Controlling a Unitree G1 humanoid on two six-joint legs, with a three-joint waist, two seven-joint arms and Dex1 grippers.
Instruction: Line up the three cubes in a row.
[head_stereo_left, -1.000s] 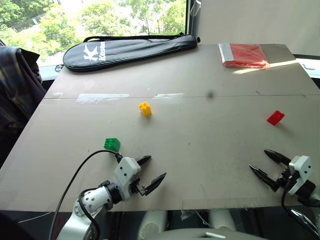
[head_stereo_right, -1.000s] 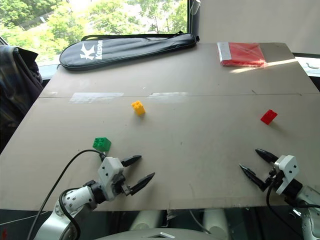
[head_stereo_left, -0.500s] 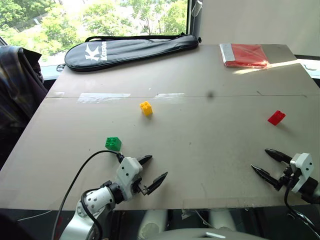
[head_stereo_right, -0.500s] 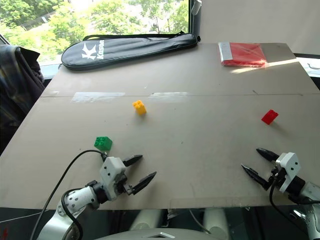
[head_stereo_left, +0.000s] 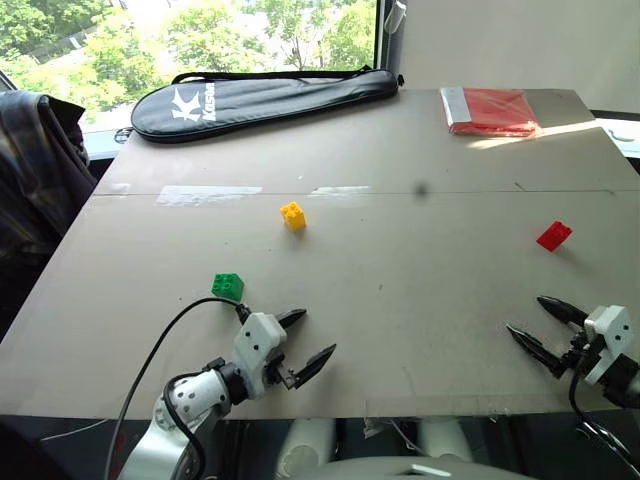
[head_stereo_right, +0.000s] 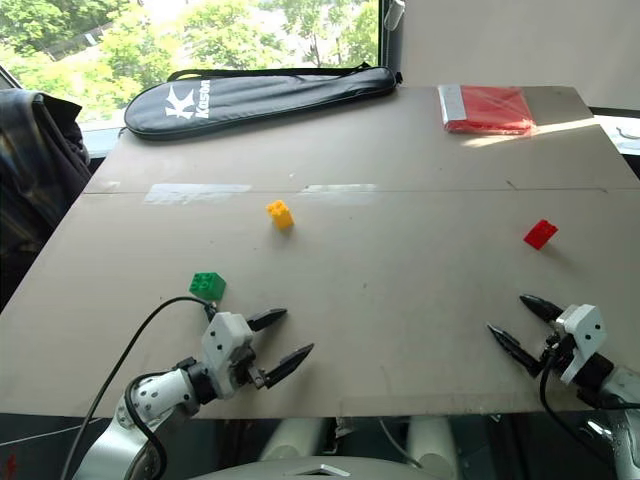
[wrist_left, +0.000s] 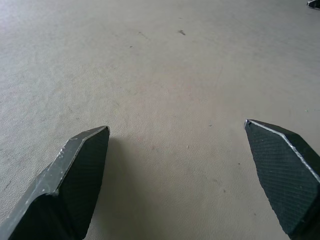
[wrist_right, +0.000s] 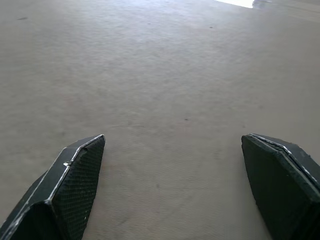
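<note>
Right hand (head_stereo_left: 533, 323) partly cut off

A yellow cube (head_stereo_left: 292, 215), a green cube (head_stereo_left: 228, 286) and a red cube (head_stereo_left: 552, 236) are seen on a plain beige table (head_stereo_left: 400, 280). At eleven o'clock a black bag (head_stereo_left: 262, 94) is marked with white lettering. At one o'clock a red packet (head_stereo_left: 489, 110) is edged in grey. Black fingers on white housings are shown by the left gripper (head_stereo_left: 304, 337) and right gripper (head_stereo_left: 540, 325). A dark plaid cloth (head_stereo_left: 30, 170) is draped at nine o'clock.
</note>
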